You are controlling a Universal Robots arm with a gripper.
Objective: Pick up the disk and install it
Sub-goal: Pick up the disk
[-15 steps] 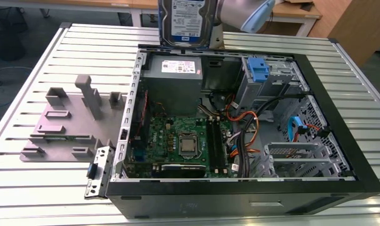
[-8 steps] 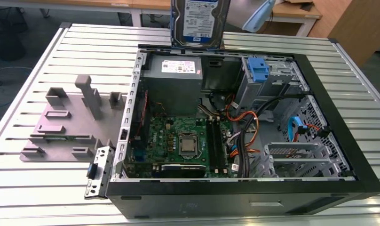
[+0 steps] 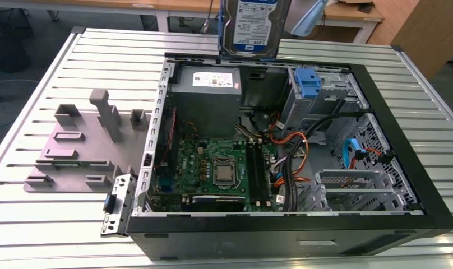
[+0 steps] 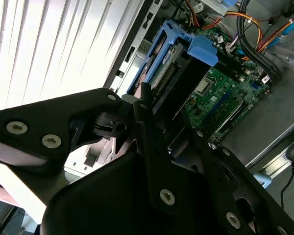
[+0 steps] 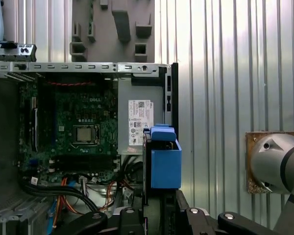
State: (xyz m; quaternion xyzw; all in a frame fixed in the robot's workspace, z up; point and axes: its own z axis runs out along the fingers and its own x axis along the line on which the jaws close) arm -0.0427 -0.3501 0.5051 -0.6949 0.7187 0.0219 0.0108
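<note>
**Disk held aloft over the open case**

We are seeing the disk [image 3: 253, 25] hanging upright over the far edge of the computer case [image 3: 394, 145], above the power supply [image 3: 208, 81]. The frame is cutting off its top in the exterior view. In the first wrist view the gripper [image 5: 160, 205] is clamping the disk's blue-railed body, with black linkages hiding the contact.

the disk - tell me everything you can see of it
The disk is a flat silver-metal drive with a white-and-blue label. It sits in a blue plastic carrier with a tab at one end, which is visible in both wrist views. It hangs upright in the air, above the open computer case near the case's edge at the back of the exterior view, with its label facing that camera. The claw is clamped on it, and nothing else appears to touch it.
</note>
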